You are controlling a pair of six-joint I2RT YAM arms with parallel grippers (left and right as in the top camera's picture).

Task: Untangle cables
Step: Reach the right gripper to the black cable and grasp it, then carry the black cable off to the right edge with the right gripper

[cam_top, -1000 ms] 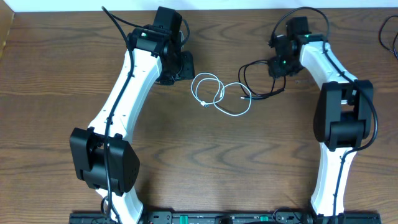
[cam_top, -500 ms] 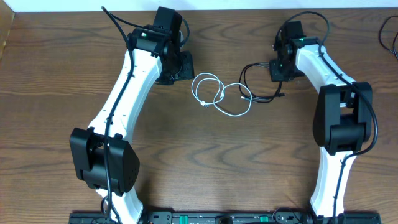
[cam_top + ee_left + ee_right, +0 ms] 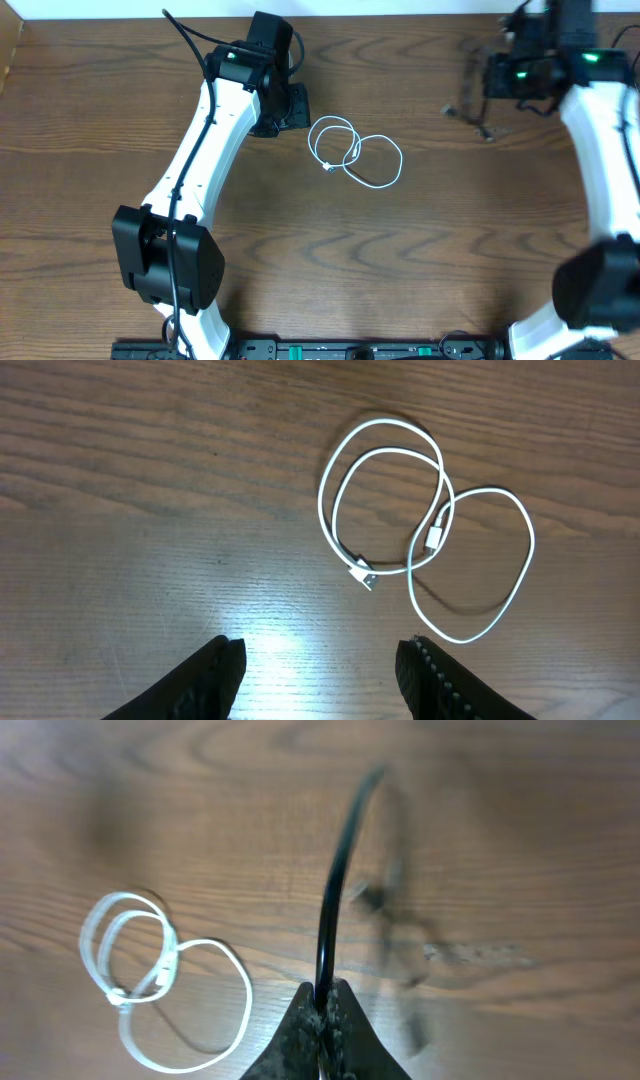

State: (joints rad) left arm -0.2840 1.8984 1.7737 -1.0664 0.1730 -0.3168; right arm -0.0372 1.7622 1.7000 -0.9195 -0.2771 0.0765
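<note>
The white cable (image 3: 355, 152) lies alone in two overlapping loops at mid-table, one plug sticking out of the loops; it also shows in the left wrist view (image 3: 441, 510) and the right wrist view (image 3: 165, 965). My left gripper (image 3: 295, 105) (image 3: 320, 655) hovers open just left of it, nothing between its fingers. My right gripper (image 3: 492, 85) (image 3: 325, 1005) is at the far right back, shut on the black cable (image 3: 335, 900). That cable hangs lifted and blurred (image 3: 478, 120), well apart from the white one.
The left arm (image 3: 200, 150) runs along the table's left side and the right arm (image 3: 600, 150) along its right edge. Another dark cord (image 3: 625, 60) sits at the far right back corner.
The right gripper shut on the black cable and swung back and right, lifting it away from the white one. White cable and left arm have not moved.
</note>
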